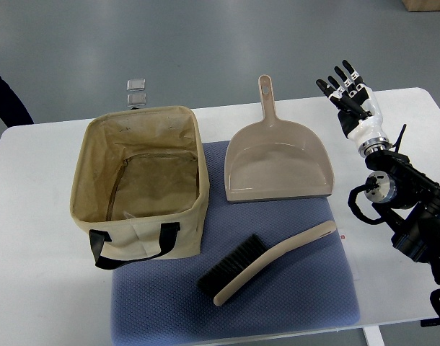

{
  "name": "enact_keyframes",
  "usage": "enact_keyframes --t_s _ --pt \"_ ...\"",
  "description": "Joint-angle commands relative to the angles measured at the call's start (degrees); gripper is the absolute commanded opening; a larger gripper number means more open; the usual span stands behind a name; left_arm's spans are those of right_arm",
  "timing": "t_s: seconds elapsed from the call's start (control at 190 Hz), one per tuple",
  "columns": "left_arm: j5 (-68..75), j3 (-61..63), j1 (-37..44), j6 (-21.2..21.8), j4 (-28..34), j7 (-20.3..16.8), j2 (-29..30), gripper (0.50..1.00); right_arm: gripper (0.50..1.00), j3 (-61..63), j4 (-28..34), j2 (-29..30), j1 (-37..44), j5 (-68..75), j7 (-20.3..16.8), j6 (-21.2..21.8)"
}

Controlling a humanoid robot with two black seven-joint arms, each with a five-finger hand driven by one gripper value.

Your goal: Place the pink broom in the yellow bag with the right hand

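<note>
The pale pink hand broom (267, 262) with black bristles lies on the blue mat (306, 295), handle pointing to the right. The open beige-yellow fabric bag (139, 182) with black handles stands at the left of the mat, empty inside. My right hand (348, 90) is raised at the upper right, fingers spread and holding nothing, well away from the broom. My left arm does not show.
A matching pink dustpan (276, 158) lies on the mat behind the broom, handle pointing away. A small clear object (136, 91) sits past the table's far edge. A dark sleeve (3, 97) shows at the left edge. The white table (32, 274) surrounds the mat.
</note>
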Motion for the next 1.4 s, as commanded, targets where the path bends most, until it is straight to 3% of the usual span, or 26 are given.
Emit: enact_keyframes --t_s 0.0,0.216,0.374,0.511,0.69,0.943,1.175,1.396 --pt "0.0 0.0 0.0 0.0 -0.3 0.0 0.0 1.000 0.930 -0.5 0.2 -0.2 0.3 0.2 -0.1 0.0" --pt "0.0 0.0 0.0 0.0 0.1 0.0 0.0 1.000 0.930 -1.2 1.5 -3.1 0.3 -1.1 -0.2 0.8" --pt "0.1 0.0 0.0 0.0 0.0 0.0 0.0 1.000 0.930 -4.7 5.4 -9.9 -0.5 -5.2 -0.1 2.9" --pt "0.0 0.0 0.0 0.0 0.0 0.0 0.0 1.000 0.930 -9.1 11.0 -16.4 -0.3 -13.3 -0.1 6.2" --pt "0.1 0.0 0.0 0.0 0.0 0.0 0.0 1.000 0.930 -12.9 16.6 -22.6 0.5 -26.5 -0.6 7.0" --pt "0.1 0.0 0.0 0.0 0.0 0.0 0.0 1.000 0.930 -16.2 28.9 -30.7 1.6 -47.5 -0.2 13.6" --pt "0.1 0.0 0.0 0.0 0.0 0.0 0.0 1.000 0.930 -17.5 36.9 -32.5 0.9 -61.9 -0.2 21.1" --pt "0.0 0.0 0.0 0.0 0.0 0.0 0.0 1.000 0.928 -21.8 40.5 -31.7 0.7 -75.6 -0.2 21.2"
